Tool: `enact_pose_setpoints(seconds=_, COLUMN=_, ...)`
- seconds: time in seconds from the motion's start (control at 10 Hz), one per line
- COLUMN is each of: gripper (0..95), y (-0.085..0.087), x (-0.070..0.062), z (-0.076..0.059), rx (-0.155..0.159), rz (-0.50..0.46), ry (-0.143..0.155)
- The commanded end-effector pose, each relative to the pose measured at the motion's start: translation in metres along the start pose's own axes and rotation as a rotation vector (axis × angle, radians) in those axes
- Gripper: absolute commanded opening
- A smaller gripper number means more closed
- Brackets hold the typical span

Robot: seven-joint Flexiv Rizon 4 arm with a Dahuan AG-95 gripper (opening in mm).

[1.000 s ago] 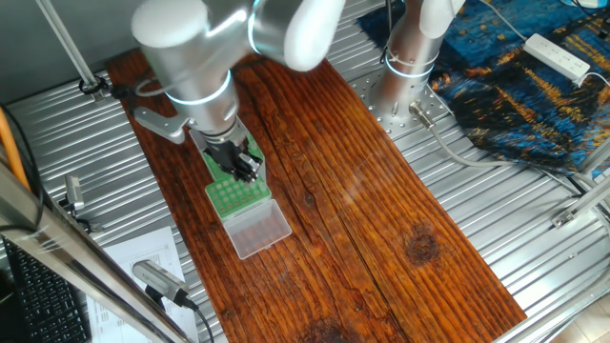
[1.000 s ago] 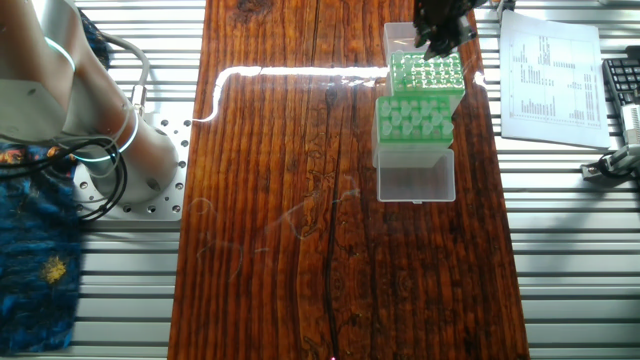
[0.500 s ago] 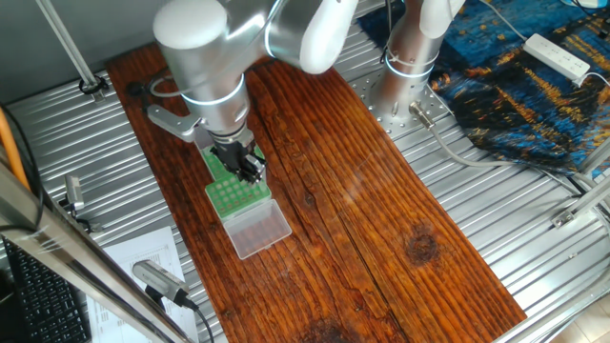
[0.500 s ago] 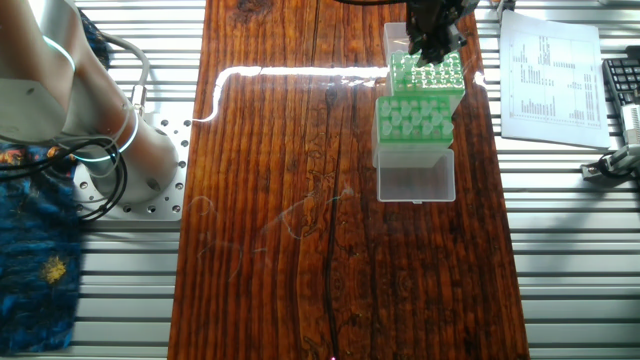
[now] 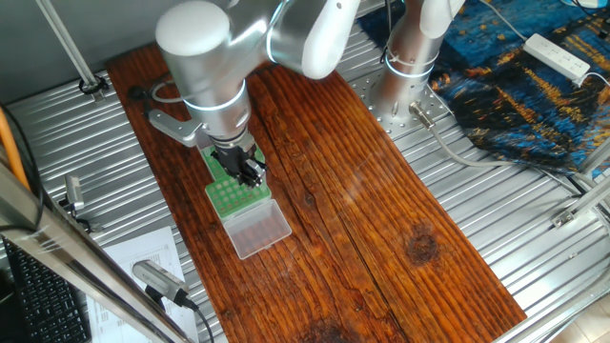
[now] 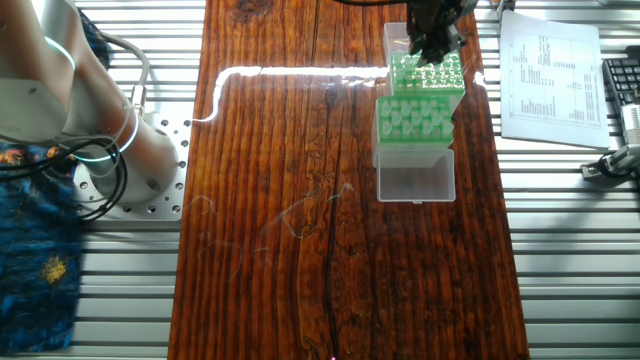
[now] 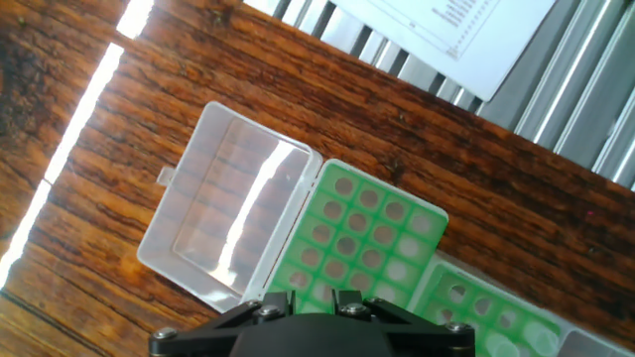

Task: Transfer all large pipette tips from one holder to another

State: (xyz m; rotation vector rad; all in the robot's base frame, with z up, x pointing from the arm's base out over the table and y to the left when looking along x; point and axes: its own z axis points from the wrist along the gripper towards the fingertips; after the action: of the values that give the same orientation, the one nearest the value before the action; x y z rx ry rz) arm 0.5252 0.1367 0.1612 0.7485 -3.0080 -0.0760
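Note:
Two green racks stand end to end on the wooden board, each with a clear lid folded open. My gripper (image 5: 250, 170) hangs low over the far rack (image 5: 221, 164), its black fingers (image 6: 432, 38) above that rack's edge (image 6: 428, 72). The near rack (image 6: 418, 118) shows pale round tops of large pipette tips (image 6: 405, 118). In the hand view the rack (image 7: 369, 238) below me has dark bare holes and a few pale filled ones (image 7: 402, 270). The two fingers (image 7: 270, 297) stand slightly apart with green showing between them and no tip in the gap.
One clear lid (image 7: 223, 223) lies open beside the rack under me, and another (image 6: 415, 180) lies past the near rack. A printed sheet (image 6: 548, 70) rests on the ribbed metal table next to the board. The arm's base (image 5: 412, 57) stands at the far side.
Over the last second the arm swung a little across the far rack and the gripper settled over its edge. It has hardly moved in the last half second.

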Motion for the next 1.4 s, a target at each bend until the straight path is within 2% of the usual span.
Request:
enact_pose_setpoints(seconds=0.1, gripper=19.0, y=0.0000, x=0.0011, z=0.0024, rx=0.003, rz=0.001, ry=-0.005)
enact_pose_setpoints(seconds=0.8, gripper=19.0, y=0.0037, x=0.0060, z=0.0092, rx=0.020, rz=0.002, ry=-0.003)
enact_pose_setpoints(seconds=1.4, gripper=19.0, y=0.0038, x=0.0073, z=0.0098, rx=0.032, rz=0.000, ry=0.003)
